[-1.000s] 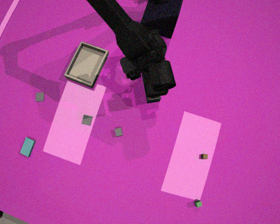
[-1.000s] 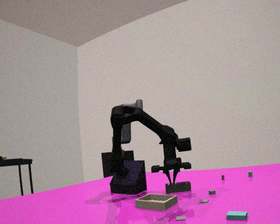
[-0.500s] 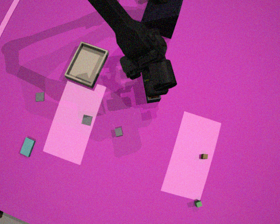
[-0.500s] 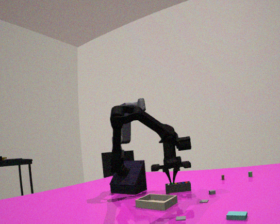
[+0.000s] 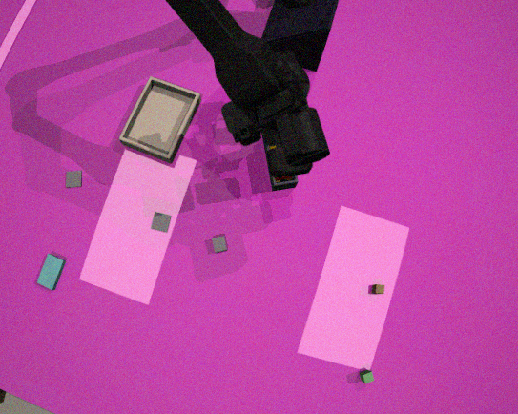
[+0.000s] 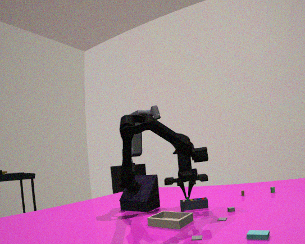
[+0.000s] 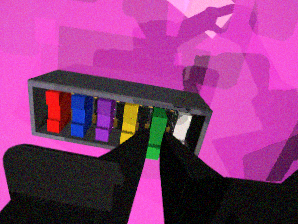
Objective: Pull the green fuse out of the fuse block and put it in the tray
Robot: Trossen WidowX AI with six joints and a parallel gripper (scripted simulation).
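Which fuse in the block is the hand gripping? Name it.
The green fuse, second from the right between yellow and white; it alone sits pinched between the hand's fingers and stands higher than its neighbours.

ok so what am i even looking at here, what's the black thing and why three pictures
The black thing is a robot arm on a pink table, ending in a two-fingered gripper. The three pictures show one moment from three cameras: one looking straight down, one from the side, and one mounted on the arm's wrist. The wrist view shows a dark fuse block holding red, blue, purple, yellow, green and white fuses in a row. The gripper is shut on the green fuse, which stands higher than the others. Nearby sits a shallow beige tray, where that fuse should go. Small grey, teal, brown and green blocks lie scattered on the table.
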